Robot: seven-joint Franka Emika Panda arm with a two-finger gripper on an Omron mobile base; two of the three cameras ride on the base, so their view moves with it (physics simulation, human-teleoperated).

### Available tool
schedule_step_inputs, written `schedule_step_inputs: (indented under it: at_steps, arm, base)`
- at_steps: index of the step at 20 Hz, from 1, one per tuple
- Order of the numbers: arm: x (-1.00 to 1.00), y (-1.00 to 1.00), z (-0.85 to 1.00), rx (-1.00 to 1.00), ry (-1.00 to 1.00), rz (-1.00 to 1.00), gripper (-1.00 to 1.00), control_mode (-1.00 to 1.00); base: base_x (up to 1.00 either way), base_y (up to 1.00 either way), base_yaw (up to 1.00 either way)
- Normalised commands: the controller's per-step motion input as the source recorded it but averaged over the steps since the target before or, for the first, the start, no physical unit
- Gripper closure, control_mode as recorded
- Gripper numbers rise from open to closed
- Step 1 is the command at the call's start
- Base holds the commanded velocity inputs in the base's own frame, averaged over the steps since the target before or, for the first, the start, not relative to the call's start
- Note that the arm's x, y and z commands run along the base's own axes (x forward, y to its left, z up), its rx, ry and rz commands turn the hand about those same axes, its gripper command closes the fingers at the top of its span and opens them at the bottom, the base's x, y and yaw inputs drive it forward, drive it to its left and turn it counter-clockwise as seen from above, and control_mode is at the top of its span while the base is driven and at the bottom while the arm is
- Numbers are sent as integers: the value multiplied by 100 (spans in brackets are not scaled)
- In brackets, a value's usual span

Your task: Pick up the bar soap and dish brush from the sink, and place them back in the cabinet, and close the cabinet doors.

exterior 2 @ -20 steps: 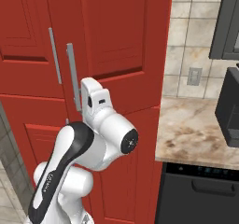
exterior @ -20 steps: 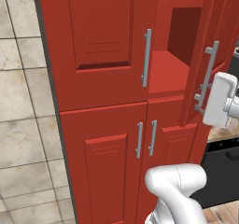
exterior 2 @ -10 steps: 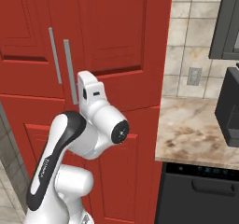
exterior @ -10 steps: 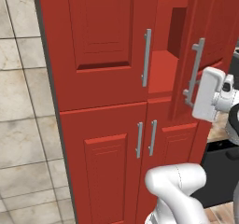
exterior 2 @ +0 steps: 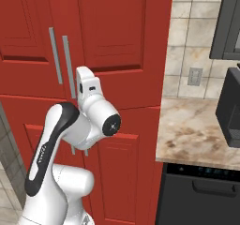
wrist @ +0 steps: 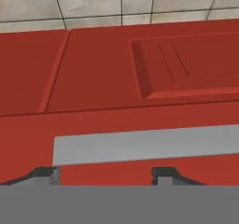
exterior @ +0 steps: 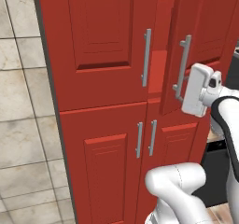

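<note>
gripper [wrist: 106, 173] fingertips cut off at hand view's lower edge; jaws stood apart, silver handle [exterior: 182, 68] just beyond them, grip on it not confirmable. right door [exterior: 196, 45] of glossy red cabinet [exterior: 98, 78] ajar, narrow gap showing shelf edge [exterior: 158, 59]; left door [exterior: 100, 36] shut. soap and sink not made out. speckled counter [exterior 2: 201, 130] clear to the right.
</note>
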Motion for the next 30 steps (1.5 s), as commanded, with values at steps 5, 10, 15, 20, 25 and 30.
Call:
schedule_step_inputs:
  at_steps: [5, 10, 15, 20, 25, 30]
  arm:
    - [36, 15, 0, 0, 0, -5, -100, -100]
    - [38, 9, 0, 0, 0, -5, -100, -100]
    - [36, 6, 0, 0, 0, -4, -100, -100]
    - [22, 2, 0, 0, 0, -2, -100, -100]
    - [14, 0, 0, 0, 0, 0, -100, -100]
    - [19, 0, 0, 0, 0, 0, -100, -100]
  base:
    - [0, 0, 0]
    - [0, 0, 0]
    - [0, 0, 0]
    - [0, 0, 0]
    - [0, 0, 0]
    - [0, 0, 0]
